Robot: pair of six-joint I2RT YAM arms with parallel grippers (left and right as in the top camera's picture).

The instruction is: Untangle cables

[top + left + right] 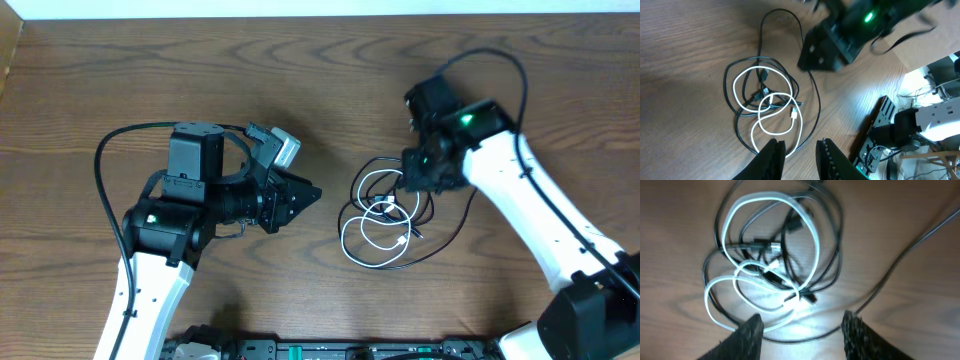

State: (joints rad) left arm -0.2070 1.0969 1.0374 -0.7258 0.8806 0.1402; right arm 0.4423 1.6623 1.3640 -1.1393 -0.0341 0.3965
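Observation:
The cables lie tangled in one heap on the wooden table. The white cable (383,209) (759,114) (760,197) makes two overlapping loops. The black cable (445,238) (818,102) (792,226) winds around and through them, and its tail curves off to the right. My right gripper (420,172) (802,317) hangs open just above the heap's upper right edge, with nothing between its fingers. My left gripper (308,195) (800,144) points at the heap from the left, a short way off. Its jaws stand slightly apart and hold nothing.
The right arm's own thicker wire (920,240) arches through the air over the arm. The right wrist body (850,30) looms over the cables' far side. A black equipment rail (330,350) runs along the front table edge.

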